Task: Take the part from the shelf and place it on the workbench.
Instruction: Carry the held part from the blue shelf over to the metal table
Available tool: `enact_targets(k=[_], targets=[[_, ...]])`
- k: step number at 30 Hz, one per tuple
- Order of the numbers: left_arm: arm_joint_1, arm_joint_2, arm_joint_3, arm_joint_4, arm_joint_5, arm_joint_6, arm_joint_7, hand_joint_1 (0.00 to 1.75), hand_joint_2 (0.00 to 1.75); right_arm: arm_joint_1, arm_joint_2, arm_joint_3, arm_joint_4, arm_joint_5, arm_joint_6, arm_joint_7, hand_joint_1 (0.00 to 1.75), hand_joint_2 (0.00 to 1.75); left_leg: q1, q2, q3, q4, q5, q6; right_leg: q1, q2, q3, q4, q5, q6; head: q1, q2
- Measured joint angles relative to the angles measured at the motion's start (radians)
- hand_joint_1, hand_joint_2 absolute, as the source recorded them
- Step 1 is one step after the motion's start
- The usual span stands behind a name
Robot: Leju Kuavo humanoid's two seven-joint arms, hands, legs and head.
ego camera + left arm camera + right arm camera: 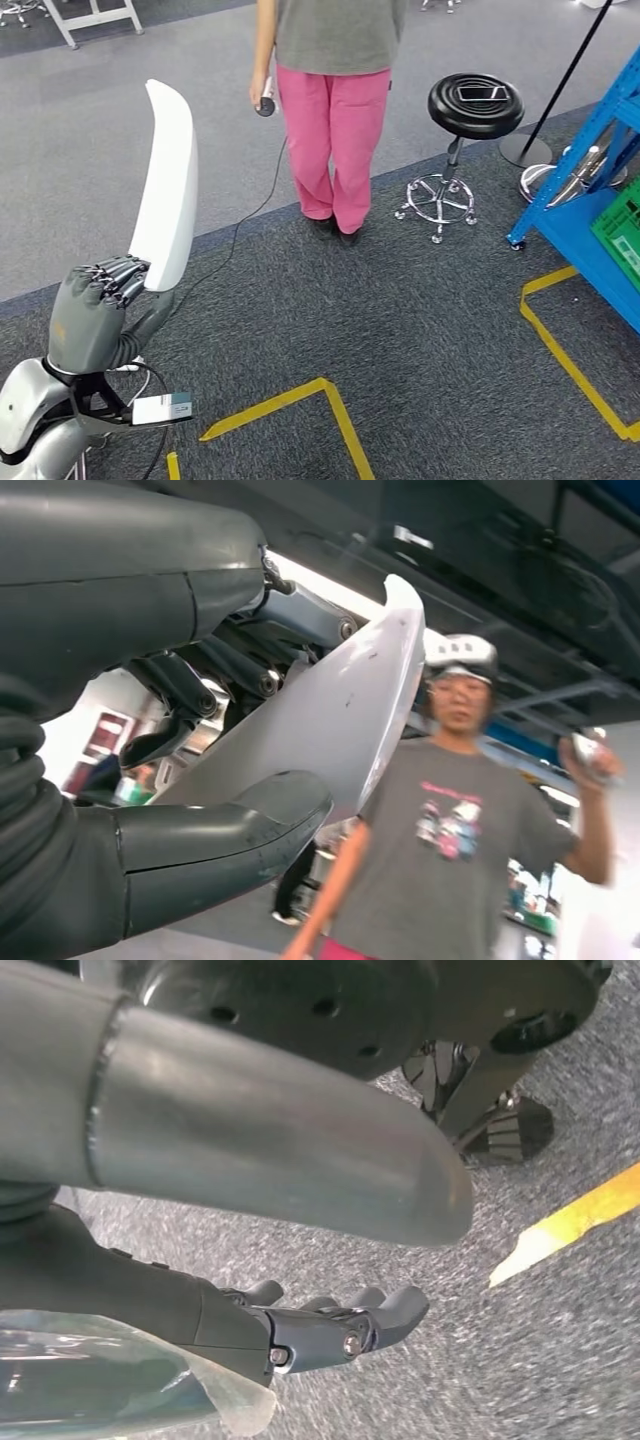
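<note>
My left hand (94, 310) grips the white part (167, 190) at its lower end, dark fingers (121, 275) wrapped tight across one face, thumb pressed against the other. In the left wrist view the thumb (226, 835) lies along the part's (332, 720) pale curved surface and the fingers (181, 685) clamp from the opposite side, so the part is pinched between them. The part is a long, curved white shell, held upright, narrow rounded tip up, above the grey carpet (392, 320). My left arm is bent, forearm raised at the lower left of the head view, hand at about mid-height. A small white label tag (162, 408) sticks out near my wrist; its print is too small to read.

My right hand (302, 1325) hangs low over the carpet, fingers (377, 1310) lightly curled, apart from the thumb, nothing in them as far as this blurred view shows. Yellow tape (573, 1222) runs on the floor near it.

A person in a grey shirt and pink trousers (332, 140) stands ahead of me, holding a small dark controller (265, 103) with a cable trailing to the floor. The shirt has a printed graphic (449, 825), writing unreadable. A black round stool (474, 108) on a chrome base stands beside the person. The blue shelf (596, 190) is at the right edge, a green crate (623, 230) on it. Yellow tape lines (302, 400) mark the carpet.
</note>
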Motion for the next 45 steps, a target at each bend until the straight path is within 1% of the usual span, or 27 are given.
enact_targets(k=[1,2,3,4,5,6,7,8,9,10,12,14,15,16,18,20,21,22,24,25,27,29,30,33,34,41,45], targets=[[-0.001,0.0,0.001,-0.002,0.0,0.0,0.0,1.75,1.75,-0.001,0.0,0.0,0.0,0.0,0.001,0.0,0.0,0.0,0.004,-0.012,0.003,-0.006,0.003,0.005,-0.002,0.031,-0.016,0.035,-0.02,0.004,0.002,0.0],[-0.002,0.0,0.002,-0.004,0.0,-0.001,0.0,1.75,1.75,0.0,0.0,0.001,0.0,0.0,0.003,0.0,0.0,0.0,0.007,-0.022,0.005,-0.008,0.004,0.009,-0.004,0.067,-0.044,0.09,-0.047,0.007,0.004,0.0],[-0.003,0.0,0.002,-0.004,0.001,-0.002,0.001,1.75,1.75,0.001,-0.001,0.001,0.0,0.0,0.005,0.0,0.0,0.0,0.008,-0.034,0.005,-0.009,0.004,0.011,-0.005,0.091,-0.08,0.159,-0.076,0.008,0.005,0.0],[-0.003,0.0,0.002,-0.004,0.001,-0.004,0.001,1.75,1.75,0.003,-0.001,0.001,0.0,0.001,0.006,0.0,0.0,0.0,0.008,-0.048,0.005,-0.008,0.003,0.013,-0.005,0.1,-0.116,0.223,-0.097,0.01,0.006,0.0],[-0.001,0.0,0.002,-0.004,0.002,-0.004,0.001,1.75,1.75,0.005,-0.001,0.001,0.0,0.001,0.008,0.0,0.0,0.0,0.008,-0.062,0.006,-0.008,0.003,0.013,-0.006,0.102,-0.142,0.262,-0.101,0.012,0.006,0.0],[0.0,0.0,0.002,-0.004,0.002,-0.005,0.001,1.75,1.75,0.006,-0.001,0.001,0.0,0.002,0.009,0.0,0.0,0.0,0.01,-0.078,0.007,-0.007,0.002,0.013,-0.007,0.104,-0.151,0.264,-0.085,0.014,0.006,0.0],[0.001,0.0,0.002,-0.004,0.003,-0.005,0.001,1.75,1.75,0.006,-0.002,0.001,0.0,0.003,0.01,0.0,0.0,0.0,0.012,-0.093,0.008,-0.005,0.001,0.011,-0.009,0.107,-0.141,0.226,-0.05,0.016,0.006,0.0],[0.001,-0.001,0.002,-0.004,0.003,-0.005,0.001,1.75,1.75,0.006,-0.002,0.001,0.0,0.003,0.01,0.0,0.0,0.0,0.014,-0.107,0.009,-0.002,-0.002,0.007,-0.014,0.119,-0.116,0.162,-0.007,0.019,0.006,0.0],[0.001,-0.001,0.003,-0.004,0.003,-0.005,0.001,1.75,1.75,0.005,-0.002,0.001,0.0,0.004,0.011,0.0,0.0,0.0,0.016,-0.121,0.007,0.004,-0.005,0.001,-0.019,0.147,-0.09,0.098,0.023,0.024,0.007,0.0],[0.0,-0.001,0.003,-0.004,0.003,-0.006,0.001,1.75,1.75,0.005,-0.001,0.001,0.001,0.004,0.012,0.0,0.0,0.0,0.017,-0.135,0.002,0.013,-0.008,-0.006,-0.024,0.174,-0.067,0.049,0.04,0.026,0.008,0.0],[0.001,0.0,0.004,-0.005,0.004,-0.006,0.001,1.75,1.75,0.005,-0.001,0.002,0.001,0.005,0.013,0.0,0.0,0.0,0.02,-0.16,-0.01,0.022,-0.008,-0.019,-0.027,0.206,-0.048,0.016,0.037,0.02,0.009,0.0],[0.004,0.001,0.005,-0.005,0.007,-0.007,0.001,1.75,1.75,0.006,-0.001,0.002,0.001,0.006,0.013,0.0,0.0,0.0,0.024,-0.179,-0.017,0.024,-0.005,-0.029,-0.026,0.181,-0.042,0.013,0.038,0.005,0.009,0.0],[0.004,0.003,0.006,-0.005,0.009,-0.007,0.001,1.75,1.75,0.006,-0.001,0.002,0.001,0.006,0.012,0.0,0.0,0.0,0.023,-0.166,-0.022,0.034,-0.011,-0.033,-0.026,0.168,-0.039,0.011,0.039,-0.002,0.005,0.0],[0.004,0.004,0.006,-0.006,0.012,-0.007,0.001,1.75,1.75,0.006,-0.001,0.003,0.001,0.006,0.011,0.0,0.0,0.0,0.021,-0.14,-0.035,0.062,-0.027,-0.037,-0.026,0.152,-0.035,0.008,0.039,-0.008,0.001,0.0],[0.003,0.003,0.006,-0.006,0.018,-0.007,0.0,1.75,1.75,0.007,-0.001,0.003,0.0,0.005,0.009,0.0,0.0,0.0,0.02,-0.073,-0.088,0.175,-0.082,-0.044,-0.02,0.123,-0.03,0.005,0.035,-0.019,-0.008,0.0],[0.006,0.002,0.006,-0.006,0.022,-0.007,-0.001,1.75,1.75,0.007,-0.002,0.003,0.0,0.001,0.005,0.0,0.0,0.0,0.022,-0.048,-0.144,0.289,-0.121,-0.046,-0.013,0.098,-0.027,0.005,0.03,-0.025,-0.009,0.0],[0.008,0.001,0.005,-0.006,0.023,-0.008,-0.002,1.75,1.75,0.007,-0.002,0.003,0.0,-0.003,0.004,0.0,0.0,0.0,0.023,-0.045,-0.151,0.303,-0.116,-0.044,-0.01,0.088,-0.026,0.005,0.028,-0.027,-0.009,0.0],[0.008,0.001,0.005,-0.006,0.025,-0.008,-0.002,1.75,1.75,0.006,-0.002,0.003,0.0,-0.008,0.003,0.0,0.0,0.0,0.022,-0.045,-0.138,0.276,-0.092,-0.04,-0.008,0.081,-0.023,0.006,0.026,-0.027,-0.009,0.0],[0.009,0.001,0.006,-0.006,0.028,-0.008,-0.002,1.75,1.75,0.002,-0.002,0.003,0.0,-0.017,0.003,0.0,0.0,0.0,0.015,-0.041,-0.072,0.15,-0.025,-0.026,-0.006,0.072,-0.016,0.004,0.021,-0.027,-0.009,0.0],[0.008,0.001,0.006,-0.007,0.03,-0.008,-0.002,1.75,1.75,0.001,-0.002,0.003,0.0,-0.019,0.003,0.0,0.0,0.0,0.01,-0.038,-0.042,0.092,-0.004,-0.017,-0.005,0.07,-0.013,0.003,0.019,-0.025,-0.009,0.0],[0.006,0.001,0.007,-0.007,0.033,-0.008,-0.003,1.75,1.75,-0.001,-0.002,0.003,0.0,-0.023,0.005,0.001,0.0,0.0,0.0,-0.032,-0.014,0.038,-0.005,-0.003,-0.006,0.066,-0.013,0.0,0.018,-0.017,-0.009,0.0],[0.004,0.002,0.007,-0.008,0.037,-0.01,-0.006,1.75,1.75,-0.003,-0.001,0.003,0.0,-0.025,0.008,0.002,0.0,0.0,0.0,-0.034,-0.007,0.018,-0.007,0.006,-0.007,0.063,-0.014,-0.004,0.018,-0.007,-0.009,0.0],[0.004,0.002,0.007,-0.008,0.04,-0.011,-0.008,1.75,1.75,-0.003,-0.001,0.003,0.0,-0.026,0.01,0.003,0.0,0.0,-0.001,-0.035,-0.001,0.01,-0.005,0.002,-0.007,0.066,-0.012,-0.008,0.023,-0.005,-0.008,0.0],[0.0,0.001,0.008,-0.01,0.049,-0.019,-0.016,1.75,1.75,-0.007,-0.002,0.002,0.0,-0.027,0.013,0.005,0.0,0.0,-0.001,-0.037,0.013,-0.005,-0.004,-0.013,-0.005,0.073,0.003,-0.025,0.024,-0.019,-0.005,0.0],[-0.001,0.001,0.008,-0.01,0.052,-0.021,-0.019,1.75,1.75,-0.009,-0.002,0.002,0.0,-0.027,0.014,0.006,0.0,0.0,0.0,-0.037,0.013,-0.005,-0.005,-0.014,-0.005,0.073,0.009,-0.029,0.019,-0.021,-0.005,0.0],[-0.001,0.0,0.008,-0.01,0.054,-0.024,-0.021,1.75,1.75,-0.008,-0.003,0.002,-0.001,-0.027,0.014,0.007,0.0,0.0,-0.002,-0.037,0.012,-0.002,-0.007,-0.009,-0.008,0.074,0.011,-0.037,0.025,-0.01,-0.006,0.0],[-0.001,0.0,0.008,-0.01,0.054,-0.024,-0.021,1.75,1.75,-0.008,-0.003,0.002,-0.001,-0.027,0.014,0.007,0.0,0.0,-0.001,-0.037,0.014,-0.002,-0.008,-0.008,-0.009,0.073,0.006,-0.038,0.025,-0.008,-0.006,0.0]])
